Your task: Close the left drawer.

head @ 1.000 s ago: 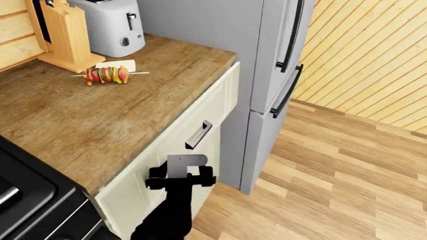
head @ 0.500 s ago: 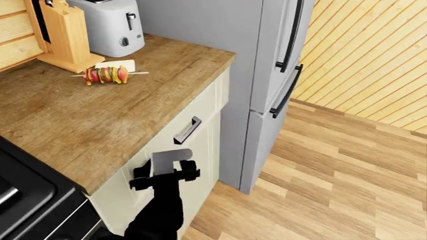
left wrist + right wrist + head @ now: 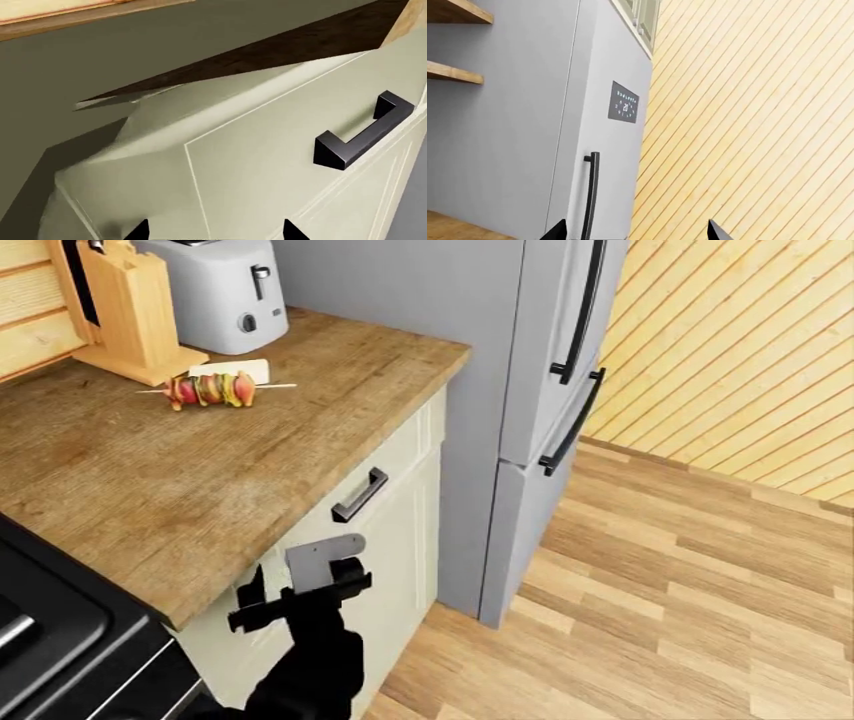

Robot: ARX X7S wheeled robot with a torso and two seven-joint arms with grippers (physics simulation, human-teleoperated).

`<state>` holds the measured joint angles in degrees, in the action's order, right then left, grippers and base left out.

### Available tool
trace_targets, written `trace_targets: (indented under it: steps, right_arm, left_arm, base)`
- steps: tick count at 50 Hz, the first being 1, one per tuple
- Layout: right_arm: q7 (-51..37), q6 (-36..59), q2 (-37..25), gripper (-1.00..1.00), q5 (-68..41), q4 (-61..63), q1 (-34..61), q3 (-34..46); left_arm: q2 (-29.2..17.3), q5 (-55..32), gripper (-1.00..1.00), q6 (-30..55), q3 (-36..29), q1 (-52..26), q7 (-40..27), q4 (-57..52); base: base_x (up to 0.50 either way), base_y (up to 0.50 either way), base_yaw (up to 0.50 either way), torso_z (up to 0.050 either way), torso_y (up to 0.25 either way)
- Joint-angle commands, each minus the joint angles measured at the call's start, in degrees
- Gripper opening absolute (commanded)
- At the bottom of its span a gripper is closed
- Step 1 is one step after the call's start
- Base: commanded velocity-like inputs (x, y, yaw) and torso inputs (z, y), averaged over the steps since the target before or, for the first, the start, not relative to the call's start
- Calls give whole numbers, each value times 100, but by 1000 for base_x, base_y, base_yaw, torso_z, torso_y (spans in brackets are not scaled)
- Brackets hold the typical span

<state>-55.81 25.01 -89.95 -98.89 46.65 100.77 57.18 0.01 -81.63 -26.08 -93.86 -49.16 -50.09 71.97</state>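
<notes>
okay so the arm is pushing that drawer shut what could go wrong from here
The left gripper presses the left drawer front off to one side of the bar handle, so it could slide off the flat panel. The drawer looks nearly flush under the countertop; pushing further may just load the arm against the cabinet.

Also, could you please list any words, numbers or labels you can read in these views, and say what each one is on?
"20": the large middle reading on the dark display panel set in the grey fridge, right wrist view.
The small marks above and below that number on the panel: too small to read.
Toaster, knife block, left drawer: no text visible.
</notes>
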Motion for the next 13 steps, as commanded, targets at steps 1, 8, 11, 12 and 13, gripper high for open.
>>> trace_targets:
  steps: [1, 8, 11, 12, 13]
  right_arm:
    - [-26, -1, -5, 100, -45, 59, -25, -41]
    - [6, -18, -5, 100, -29, 53, -46, -59]
    - [7, 9, -5, 100, -42, 58, -42, -80]
    - [-2, 3, -5, 100, -52, 57, -40, -88]
    - [-5, 4, -5, 100, -52, 56, -44, -89]
  left_arm:
    - [-163, 1917, 100, 303, 2911, 135, -880, 303]
    - [-1, 4547, 100, 693, 5785, 266, -346, 302]
    - [-1, 4198, 100, 633, 5440, 298, -292, 302]
    - [-1, 4007, 100, 610, 5241, 311, -267, 302]
    - [-1, 3875, 100, 587, 5096, 315, -270, 302]
  base:
    - [0, 0, 0, 0, 0]
    - [0, 0, 0, 0, 3]
    - [0, 0, 0, 0, 0]
    - [0, 0, 0, 0, 10]
    - [0, 0, 0, 0, 0]
